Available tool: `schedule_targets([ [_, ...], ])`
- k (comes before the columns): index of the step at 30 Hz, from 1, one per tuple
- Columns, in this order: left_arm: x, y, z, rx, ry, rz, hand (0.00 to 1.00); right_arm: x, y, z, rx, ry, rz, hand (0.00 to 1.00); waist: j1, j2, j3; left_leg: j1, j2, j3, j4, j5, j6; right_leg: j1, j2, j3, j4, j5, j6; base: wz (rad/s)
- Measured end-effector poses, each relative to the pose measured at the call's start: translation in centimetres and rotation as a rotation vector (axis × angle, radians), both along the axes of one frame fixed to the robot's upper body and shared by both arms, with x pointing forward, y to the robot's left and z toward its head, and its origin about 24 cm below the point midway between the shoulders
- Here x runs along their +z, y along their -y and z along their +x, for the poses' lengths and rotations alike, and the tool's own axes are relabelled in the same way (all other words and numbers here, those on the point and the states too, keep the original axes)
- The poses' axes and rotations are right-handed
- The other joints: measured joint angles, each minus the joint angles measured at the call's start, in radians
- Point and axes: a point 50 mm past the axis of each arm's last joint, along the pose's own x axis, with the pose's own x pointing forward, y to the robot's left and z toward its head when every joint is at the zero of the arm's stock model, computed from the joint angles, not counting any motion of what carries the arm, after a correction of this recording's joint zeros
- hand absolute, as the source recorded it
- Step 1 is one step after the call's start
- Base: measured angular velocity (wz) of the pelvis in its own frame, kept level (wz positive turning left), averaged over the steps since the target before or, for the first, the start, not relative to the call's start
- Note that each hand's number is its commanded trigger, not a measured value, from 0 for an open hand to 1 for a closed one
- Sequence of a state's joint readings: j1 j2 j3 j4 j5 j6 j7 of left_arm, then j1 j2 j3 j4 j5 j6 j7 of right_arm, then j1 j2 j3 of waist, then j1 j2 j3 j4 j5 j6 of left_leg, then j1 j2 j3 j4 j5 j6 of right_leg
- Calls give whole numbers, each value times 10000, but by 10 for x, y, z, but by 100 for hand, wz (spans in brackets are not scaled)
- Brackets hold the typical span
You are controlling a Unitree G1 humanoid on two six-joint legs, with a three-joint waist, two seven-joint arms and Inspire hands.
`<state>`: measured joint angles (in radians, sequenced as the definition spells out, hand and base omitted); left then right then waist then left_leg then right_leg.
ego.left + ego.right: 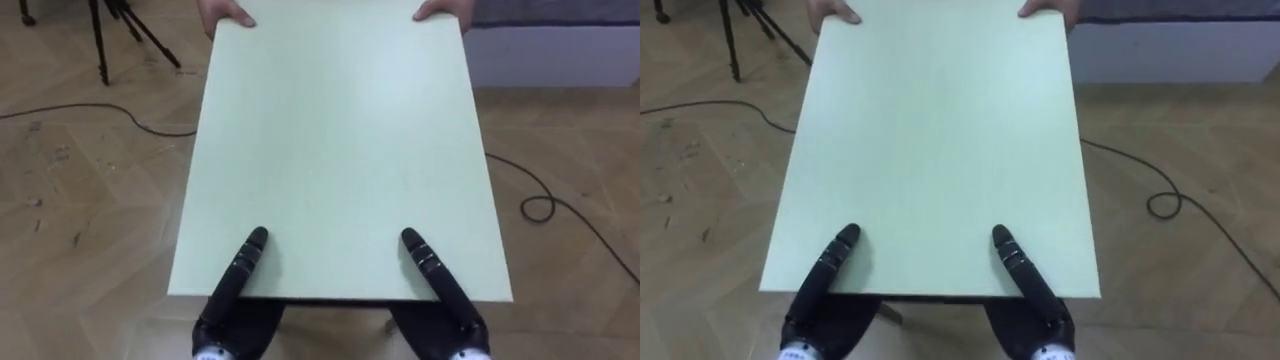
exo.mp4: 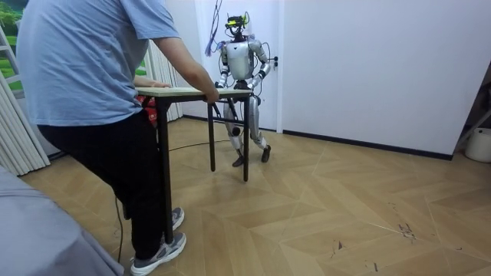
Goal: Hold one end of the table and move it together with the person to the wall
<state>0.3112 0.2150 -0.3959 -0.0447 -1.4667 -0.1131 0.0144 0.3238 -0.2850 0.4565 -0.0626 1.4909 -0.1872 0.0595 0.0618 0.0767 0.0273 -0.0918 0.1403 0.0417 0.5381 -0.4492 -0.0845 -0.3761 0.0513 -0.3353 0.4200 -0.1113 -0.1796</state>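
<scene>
A pale green table (image 1: pixel 340 130) stretches away from me, with its near edge just below my chest. My left hand (image 1: pixel 235 285) grips that edge on the left, thumb lying flat on top and the rest beneath. My right hand (image 1: pixel 440 280) holds the same edge on the right in the same way. A person's two hands (image 1: pixel 225 12) (image 1: pixel 440 10) hold the far corners. In the room view the person (image 2: pixel 100 115) stands at the near end of the table (image 2: pixel 192 92), while I stand mid-stride at the far end by the white wall.
A black tripod (image 1: pixel 110 30) stands on the wooden floor at the far left. A dark cable (image 1: pixel 540 205) loops on the floor to the right. A white low unit (image 1: pixel 560 50) lies beyond the table's far right corner. Curtains (image 2: pixel 15 130) hang on the room view's left.
</scene>
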Motion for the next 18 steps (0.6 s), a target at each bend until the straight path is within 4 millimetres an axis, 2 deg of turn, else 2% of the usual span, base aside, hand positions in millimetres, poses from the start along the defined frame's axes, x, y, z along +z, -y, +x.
schedule_targets([
  [1, 1, 1, 2, -11, 48, -2, 100, 1, 1, 2, -17, 53, -5, 100, -4, 3, -2, -25, -26, 11, -113, -83, 46, -152, -23, -40, -23, 115, -11, 6],
  [2, 1, 1, 4, -33, 64, 2, 100, 1, 2, 3, -42, 82, -4, 100, -10, -4, -5, -108, -145, 50, -252, -195, 187, -344, -181, -300, -92, 312, -52, 0],
  [4, -4, 2, 1, 4, -168, -63, 100, -2, 3, 1, 27, -66, -124, 100, -23, -34, -14, -256, -427, 232, -142, -160, 413, -408, -502, -485, -230, 634, -38, -18],
  [5, -7, 2, -5, 85, -353, -139, 100, -4, 2, -1, 132, -221, -151, 100, -18, -45, -16, -316, -534, 438, -136, -46, 593, -409, -682, -468, -313, 873, 12, -27],
  [6, -10, 1, -10, 137, -529, -150, 100, -6, 2, -6, 165, -414, -145, 100, -77, -97, -27, -375, -768, 543, -181, 125, 758, -407, -852, -327, -455, 1069, 231, -19],
  [7, -11, 1, -12, 164, -615, -166, 100, -7, 3, -8, 186, -494, -160, 100, -123, -123, -32, -387, -893, 581, -231, 228, 833, -395, -934, -245, -558, 1197, 337, -9],
  [8, -14, 2, -17, 191, -771, -201, 100, -9, 4, -10, 252, -631, -211, 100, -151, -133, -31, -425, -1075, 696, -279, 388, 1001, -356, -1040, -46, -791, 1495, 748, -10],
  [9, -16, 2, -20, 241, -915, -238, 100, -10, 4, -11, 368, -776, -259, 100, -245, -164, -31, -526, -1249, 761, -329, 571, 1148, -338, -1108, 189, -1060, 1844, 1290, -7],
  [10, -17, 2, -21, 266, -954, -261, 100, -10, 4, -11, 388, -804, -251, 100, -294, -178, -30, -612, -1345, 783, -346, 682, 1270, -326, -1189, 215, -1259, 2053, 1610, 4],
  [11, -17, 3, -22, 289, -986, -307, 100, -10, 5, -12, 392, -812, -291, 100, -415, -206, -31, -845, -1479, 803, -422, 906, 1493, -264, -1276, 275, -1837, 2545, 2346, 18],
  [12, -18, 4, -22, 297, -1020, -314, 100, -10, 6, -11, 415, -798, -342, 100, -504, -239, -20, -1087, -1542, 915, -428, 1136, 1646, -404, -1461, 459, -1513, 2700, 2478, 24],
  [13, -19, 5, -22, 310, -1046, -339, 100, -10, 6, -11, 421, -819, -380, 100, -577, -244, -15, -1136, -1536, 1004, -414, 1217, 1706, -550, -1585, 685, -796, 2377, 2251, 49],
  [14, -20, 7, -22, 175, -1102, -336, 100, -12, 9, -15, 290, -976, -339, 100, -771, -262, -15, -1145, -1502, 1176, -465, 1395, 1781, -645, -2018, 949, 1028, 1253, 1993, 70],
  [15, -20, 9, -22, 43, -1120, -247, 100, -14, 11, -19, 148, -1100, -263, 100, -836, -340, -20, -1140, -1410, 1547, -606, 1580, 1780, -539, -2465, 1112, 2666, 184, 2009, 70],
  [16, -19, 9, -21, 2, -1090, -185, 100, -14, 11, -19, 104, -1111, -237, 100, -836, -359, -13, -1151, -1293, 1816, -654, 1656, 1756, -387, -2652, 1162, 3275, -191, 2085, 42],
  [17, -19, 9, -20, -13, -1059, -141, 100, -14, 10, -19, 75, -1084, -202, 100, -770, -408, -29, -1165, -1157, 2292, -785, 1795, 1725, 55, -2980, 1302, 4072, -797, 2248, 13],
  [18, -19, 8, -21, -15, -1071, -131, 100, -13, 10, -19, 59, -1084, -162, 100, -685, -463, -55, -1176, -1109, 2642, -796, 1846, 1728, 706, -3313, 1404, 4556, -1204, 2367, 0],
])
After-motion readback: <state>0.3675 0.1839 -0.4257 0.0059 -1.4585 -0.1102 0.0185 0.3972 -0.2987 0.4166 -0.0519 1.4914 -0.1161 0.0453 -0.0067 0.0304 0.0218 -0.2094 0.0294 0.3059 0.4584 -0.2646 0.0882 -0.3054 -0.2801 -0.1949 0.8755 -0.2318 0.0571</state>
